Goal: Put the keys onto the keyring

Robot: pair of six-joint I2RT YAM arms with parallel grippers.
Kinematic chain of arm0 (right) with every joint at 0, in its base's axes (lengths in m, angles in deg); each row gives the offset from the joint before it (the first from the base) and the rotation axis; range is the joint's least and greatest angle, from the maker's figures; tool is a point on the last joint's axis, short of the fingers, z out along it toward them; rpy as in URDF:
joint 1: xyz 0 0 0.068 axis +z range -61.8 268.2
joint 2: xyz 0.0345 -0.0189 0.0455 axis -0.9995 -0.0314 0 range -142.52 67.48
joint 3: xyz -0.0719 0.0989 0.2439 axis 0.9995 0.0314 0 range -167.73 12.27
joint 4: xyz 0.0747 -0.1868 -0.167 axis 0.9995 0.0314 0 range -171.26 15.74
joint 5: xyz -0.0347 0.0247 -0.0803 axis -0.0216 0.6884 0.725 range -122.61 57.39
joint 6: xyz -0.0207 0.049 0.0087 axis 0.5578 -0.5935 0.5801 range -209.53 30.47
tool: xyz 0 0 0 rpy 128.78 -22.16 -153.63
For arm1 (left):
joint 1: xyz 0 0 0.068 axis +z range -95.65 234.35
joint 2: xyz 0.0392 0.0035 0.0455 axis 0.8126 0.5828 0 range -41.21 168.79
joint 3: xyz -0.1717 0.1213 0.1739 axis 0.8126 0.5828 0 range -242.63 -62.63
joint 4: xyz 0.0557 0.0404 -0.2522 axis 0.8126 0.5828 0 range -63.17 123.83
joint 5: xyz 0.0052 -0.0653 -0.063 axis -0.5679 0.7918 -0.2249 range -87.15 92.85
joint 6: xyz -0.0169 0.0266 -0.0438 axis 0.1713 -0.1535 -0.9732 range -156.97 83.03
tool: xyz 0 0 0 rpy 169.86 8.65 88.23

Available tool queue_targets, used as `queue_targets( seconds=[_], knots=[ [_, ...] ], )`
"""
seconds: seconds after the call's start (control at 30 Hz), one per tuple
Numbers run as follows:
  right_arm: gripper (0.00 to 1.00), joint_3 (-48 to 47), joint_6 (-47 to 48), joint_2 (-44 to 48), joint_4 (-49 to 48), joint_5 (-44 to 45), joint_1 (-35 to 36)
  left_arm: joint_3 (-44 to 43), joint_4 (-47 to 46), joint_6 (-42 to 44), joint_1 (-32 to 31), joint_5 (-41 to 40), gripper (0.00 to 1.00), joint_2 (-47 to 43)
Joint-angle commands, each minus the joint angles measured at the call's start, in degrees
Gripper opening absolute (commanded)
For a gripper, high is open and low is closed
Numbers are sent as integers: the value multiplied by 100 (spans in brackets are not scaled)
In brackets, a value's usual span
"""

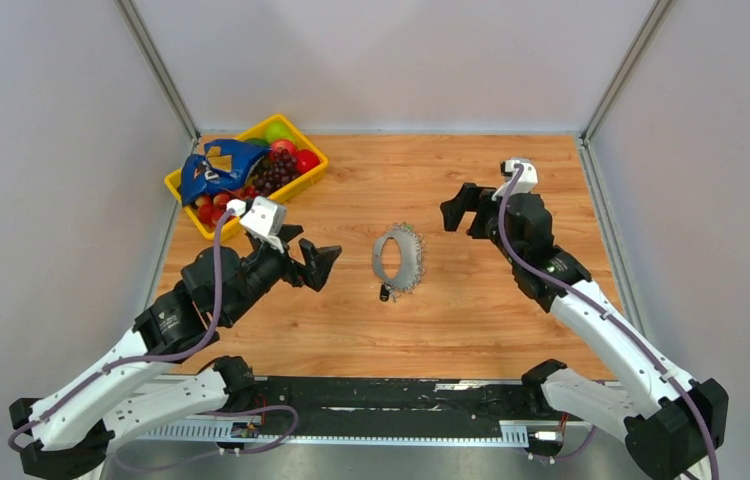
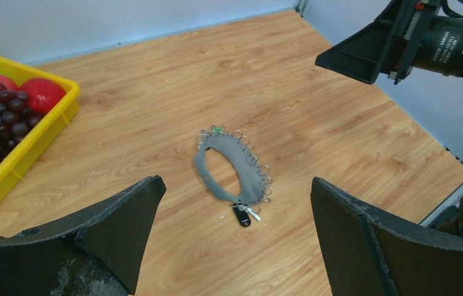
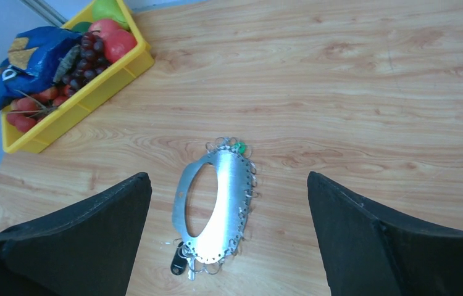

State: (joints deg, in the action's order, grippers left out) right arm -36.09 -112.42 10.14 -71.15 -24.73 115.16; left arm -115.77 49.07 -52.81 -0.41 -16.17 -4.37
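The keyring (image 1: 398, 257) is a flat grey metal loop edged with small silvery rings, lying on the wooden table (image 1: 471, 320) at its middle. It also shows in the left wrist view (image 2: 232, 166) and the right wrist view (image 3: 216, 203). A tiny green piece (image 3: 239, 147) sits at its far end. A black tag with a small silver key (image 2: 241, 214) lies at its near end, touching the rings. My left gripper (image 1: 313, 262) is open and empty, left of the keyring. My right gripper (image 1: 459, 214) is open and empty, to its upper right.
A yellow basket (image 1: 177, 186) with grapes, apples and a blue bag stands at the back left corner, close behind my left arm. Grey walls enclose the table on three sides.
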Motion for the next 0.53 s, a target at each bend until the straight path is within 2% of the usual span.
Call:
queue_targets(
  seconds=[0.0,0.27,0.43,0.5],
  knots=[
    [100,-644,364,278,-178,577,478,-556,355,331,-10,-228,100,142],
    [100,-1688,924,358,-176,1065,1538,-968,471,689,-11,-391,100,87],
    [100,-1948,1256,242,-132,660,2013,-1097,491,812,-8,-375,100,63],
    [100,-1978,1240,213,-151,866,2142,-1101,483,854,-13,-352,100,76]
  ],
)
